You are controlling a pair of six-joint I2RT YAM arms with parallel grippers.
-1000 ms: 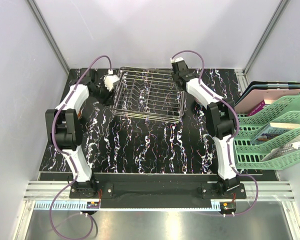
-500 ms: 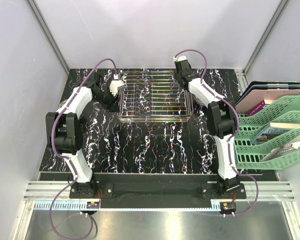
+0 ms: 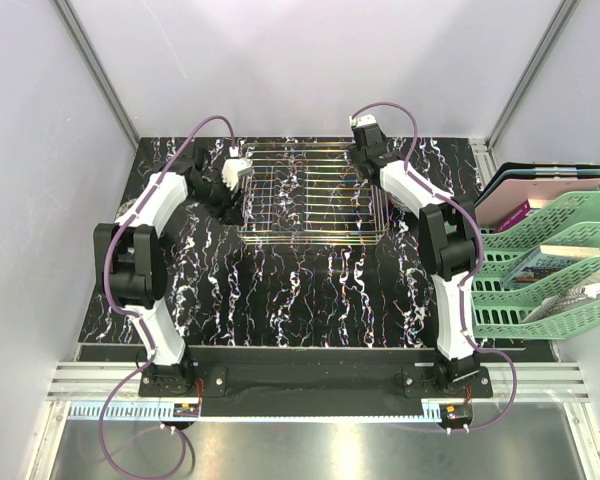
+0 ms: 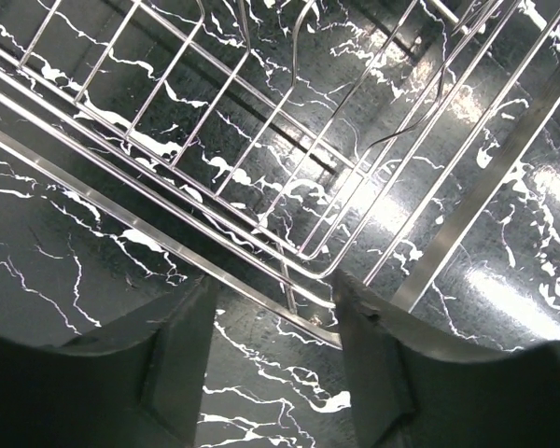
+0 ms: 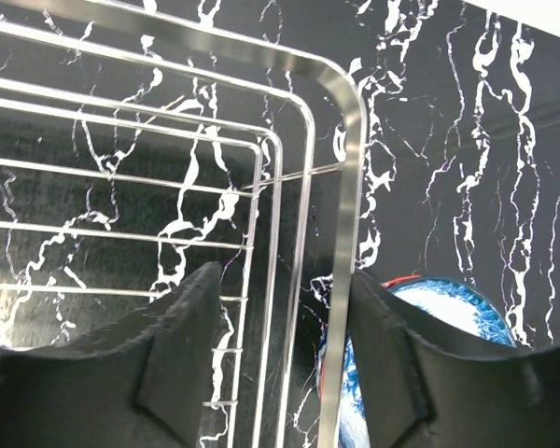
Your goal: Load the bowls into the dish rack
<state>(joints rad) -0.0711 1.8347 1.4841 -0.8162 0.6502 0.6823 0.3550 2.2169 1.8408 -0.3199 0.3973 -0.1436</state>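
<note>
The left arm (image 3: pixel 155 205) reaches up the black, white-veined table (image 3: pixel 280 290) to the left end of the rack (image 3: pixel 310 190). The left gripper (image 4: pixel 273 299) is released. Its dark fingers (image 4: pixel 168 373) stand apart on either side of a corner of the rack, with the flat rim band and thin wires running through the gap. The right-hand finger sits just at the band, and I cannot tell whether it touches. The rack lies at the far middle of the table, long side across, between the two grippers. It is a shallow rectangular basket of thin silvery wire. It has a grid floor of long parallel rods crossed by a few others, low sides, and a flat shiny rim band with rounded corners. A few bent wire loops rise from the floor, and the marbled table shows through it. At its far right corner the right gripper (image 5: pixel 285 280) is likewise released, its fingers spread astride the rounded rim without pinching it. Just outside that corner, partly hidden by the right-hand finger, lies a bowl (image 5: pixel 448 317). It is white with a blue pattern and a red edge, and sits on the table beside the rim, not in the rack. Furthest right, beside the table's edge, stand green trays (image 3: pixel 555 290) holding folders and papers, and any print on them is too small to read.
</note>
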